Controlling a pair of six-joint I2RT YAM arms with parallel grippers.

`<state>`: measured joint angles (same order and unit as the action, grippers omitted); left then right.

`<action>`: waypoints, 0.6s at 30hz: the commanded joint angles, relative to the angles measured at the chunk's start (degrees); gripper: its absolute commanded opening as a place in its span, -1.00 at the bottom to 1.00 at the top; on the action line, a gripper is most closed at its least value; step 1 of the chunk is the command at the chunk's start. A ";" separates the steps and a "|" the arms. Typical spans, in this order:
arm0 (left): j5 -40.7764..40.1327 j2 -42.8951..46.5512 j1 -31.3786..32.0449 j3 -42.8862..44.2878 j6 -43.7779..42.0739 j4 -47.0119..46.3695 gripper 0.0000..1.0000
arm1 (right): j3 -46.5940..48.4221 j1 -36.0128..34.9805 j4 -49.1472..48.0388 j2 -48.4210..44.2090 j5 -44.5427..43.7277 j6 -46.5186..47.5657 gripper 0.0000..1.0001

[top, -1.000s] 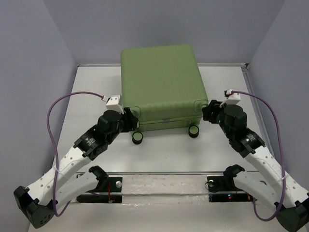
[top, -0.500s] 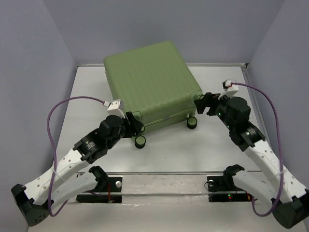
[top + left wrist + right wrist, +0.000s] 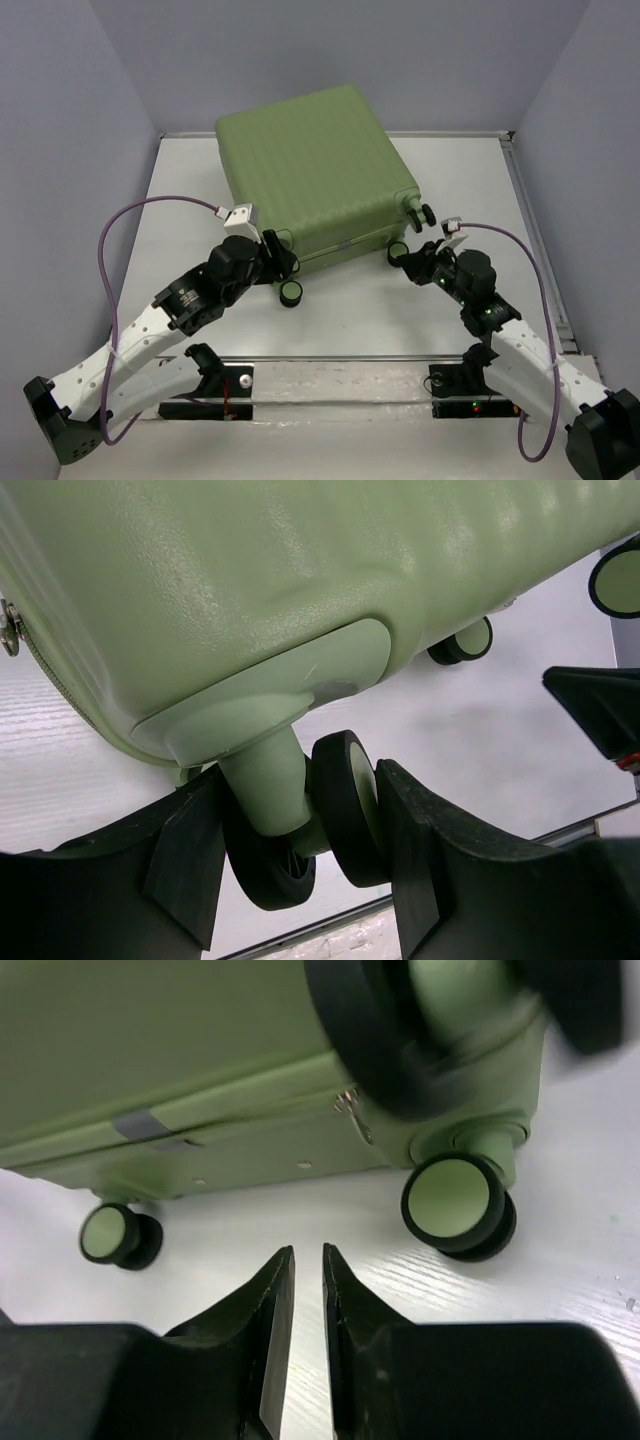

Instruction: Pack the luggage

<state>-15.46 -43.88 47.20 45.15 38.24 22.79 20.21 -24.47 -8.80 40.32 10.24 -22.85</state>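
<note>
The luggage (image 3: 310, 170) is a light-green ribbed suitcase, shut and lying flat, turned at an angle on the white table. My left gripper (image 3: 280, 262) is at its near left corner, shut on a black caster wheel (image 3: 345, 810) and its green stem. The shell (image 3: 300, 570) fills the left wrist view above the jaws (image 3: 300, 825). My right gripper (image 3: 410, 260) is above the table, just in front of the near right wheel (image 3: 397, 254). Its jaws (image 3: 308, 1260) are nearly together with nothing between them. The wheel (image 3: 452, 1200) and shell (image 3: 170, 1060) lie beyond.
The white table (image 3: 350, 320) has grey walls on three sides. A transparent rail (image 3: 340, 358) runs along the near edge between the arm bases. Another suitcase wheel (image 3: 291, 292) rests on the table near my left arm, and one (image 3: 425, 212) sticks out at the right corner.
The suitcase swung counter-clockwise within the last second and has since stayed put. My right gripper left the right corner and drew back and down. My left gripper keeps its grip.
</note>
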 commanded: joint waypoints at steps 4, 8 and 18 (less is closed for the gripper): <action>6.15 1.96 2.46 7.23 -6.60 -13.29 -0.88 | -7.28 -0.23 -32.84 8.08 -1.62 -2.11 -0.27; 7.20 1.34 2.46 7.32 -6.42 -14.00 -0.89 | -8.08 -0.23 -43.21 18.11 -2.95 -0.36 -0.21; 7.73 1.34 2.37 7.94 -6.51 -12.42 -0.88 | -6.67 -0.23 -56.51 30.35 -5.93 4.66 -0.20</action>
<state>-15.25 -44.47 47.20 45.91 38.22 23.55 12.23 -24.45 -55.11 70.17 6.72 -21.52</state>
